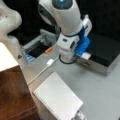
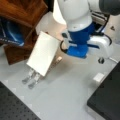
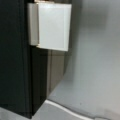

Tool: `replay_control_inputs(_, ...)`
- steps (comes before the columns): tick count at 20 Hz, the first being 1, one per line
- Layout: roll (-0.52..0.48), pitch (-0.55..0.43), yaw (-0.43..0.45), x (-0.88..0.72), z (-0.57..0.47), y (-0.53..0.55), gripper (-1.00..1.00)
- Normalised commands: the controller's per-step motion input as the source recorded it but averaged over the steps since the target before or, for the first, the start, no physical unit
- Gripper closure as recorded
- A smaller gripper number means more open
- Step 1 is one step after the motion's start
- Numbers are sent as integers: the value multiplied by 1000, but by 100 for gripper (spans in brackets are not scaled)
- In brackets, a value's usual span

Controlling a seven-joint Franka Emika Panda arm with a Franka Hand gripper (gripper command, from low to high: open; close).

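Note:
In both front views the white arm reaches down from the top, with a blue mount on its wrist (image 1: 83, 43). The gripper (image 1: 84, 56) hangs at the near rim of a black, metal-sided box (image 1: 105, 53), well above the grey table. In the wrist view a white block (image 3: 51, 26) sits against the black box's edge (image 3: 15, 62), with grey table to its right. Nothing shows held. A white spiral notebook (image 1: 57, 96) (image 2: 42, 52) leans beside a wooden shelf (image 1: 12, 92) (image 2: 20, 12), apart from the gripper.
A small white block (image 1: 50, 62) (image 2: 98, 77) and an orange piece (image 1: 48, 50) lie on the table. A dark open tray (image 1: 37, 48) stands behind them. Two metal prongs (image 2: 30, 78) stick out under the notebook. A black slab (image 2: 107, 100) fills a front view's bottom right.

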Motion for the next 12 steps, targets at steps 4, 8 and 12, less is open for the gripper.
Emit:
replay_control_inputs(4,367,58,-87,58,-127,69,-100)
replay_control_inputs(8,342,-8,-83,-7,-207,76,-100)
replay_control_inputs(12,257,-51,-29,-57,-305,-6,-100)
